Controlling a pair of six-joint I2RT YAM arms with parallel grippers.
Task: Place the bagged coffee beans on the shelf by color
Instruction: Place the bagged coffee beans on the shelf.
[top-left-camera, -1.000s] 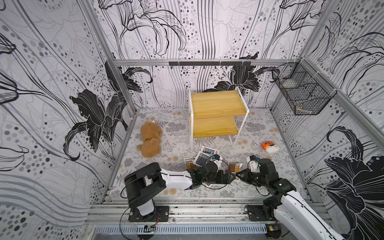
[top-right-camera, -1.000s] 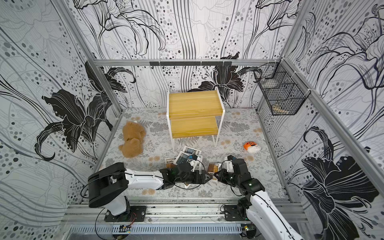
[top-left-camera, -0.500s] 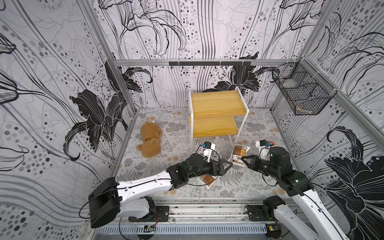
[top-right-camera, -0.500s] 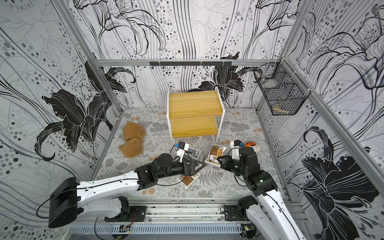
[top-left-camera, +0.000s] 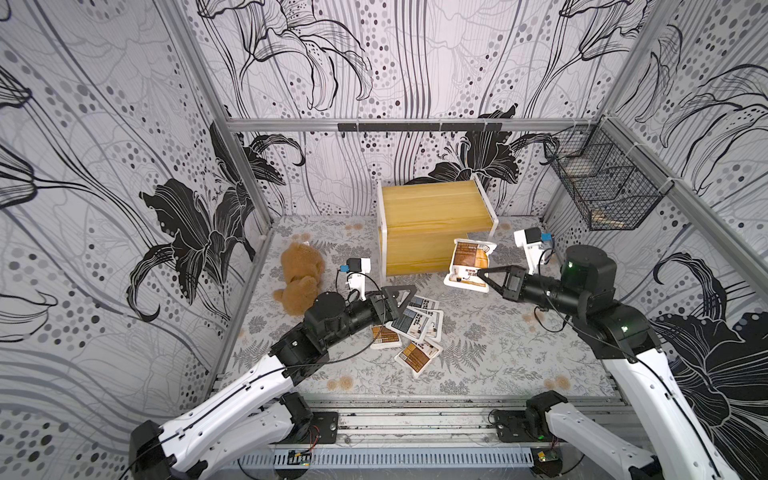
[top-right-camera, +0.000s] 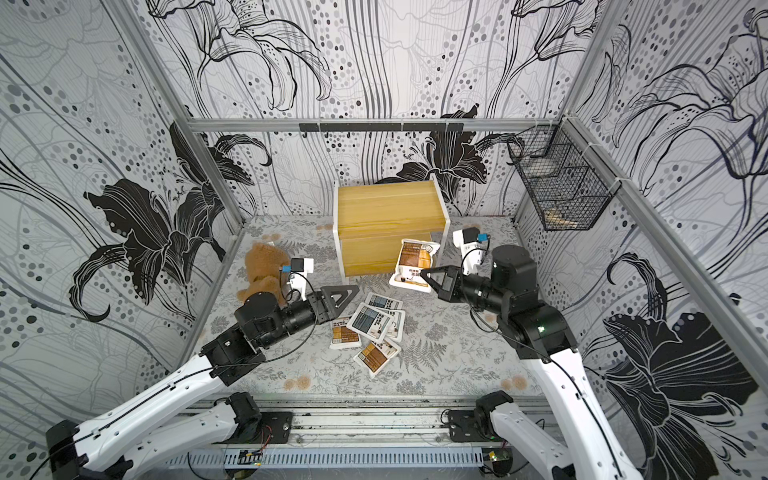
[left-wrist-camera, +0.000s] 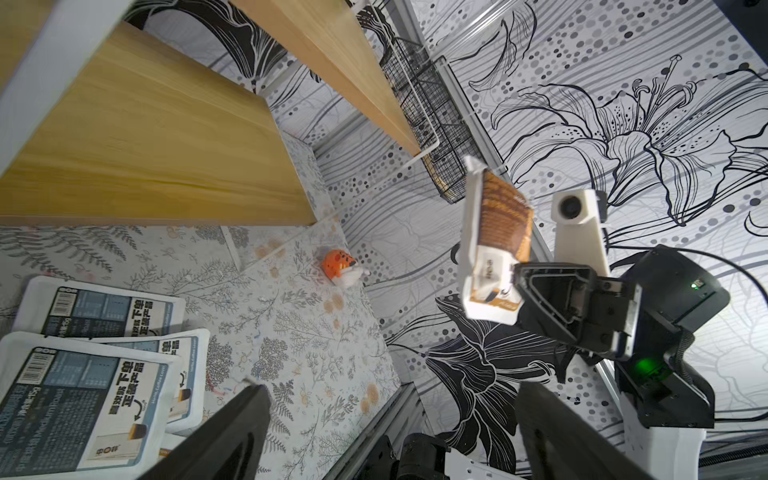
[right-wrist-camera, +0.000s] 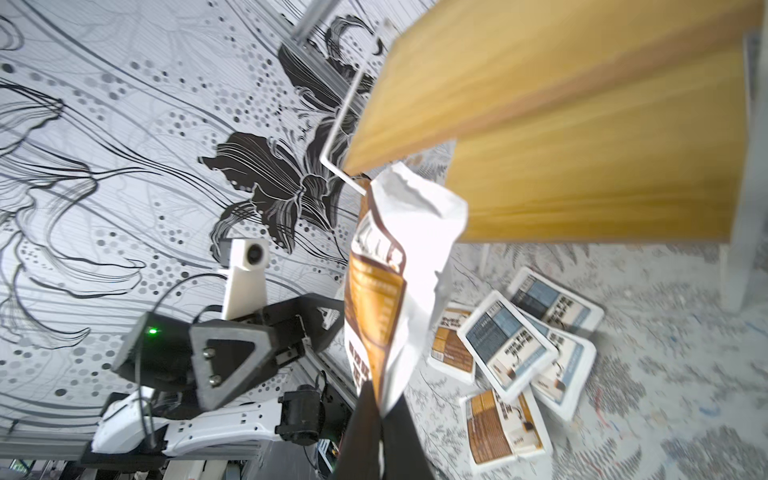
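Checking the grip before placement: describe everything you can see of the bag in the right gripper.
The bag is a flat white pillow pouch, film-like and crinkled, with a brown-orange label panel and dark print. The shut right gripper pinches one short end, so it sticks out from the fingers in the air, by the shelf's front corner on that arm's side. It appears not to touch the shelf.

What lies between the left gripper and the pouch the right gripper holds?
Nothing: in both top views only bare floor mat separates the open left gripper from the brown-label pouch.
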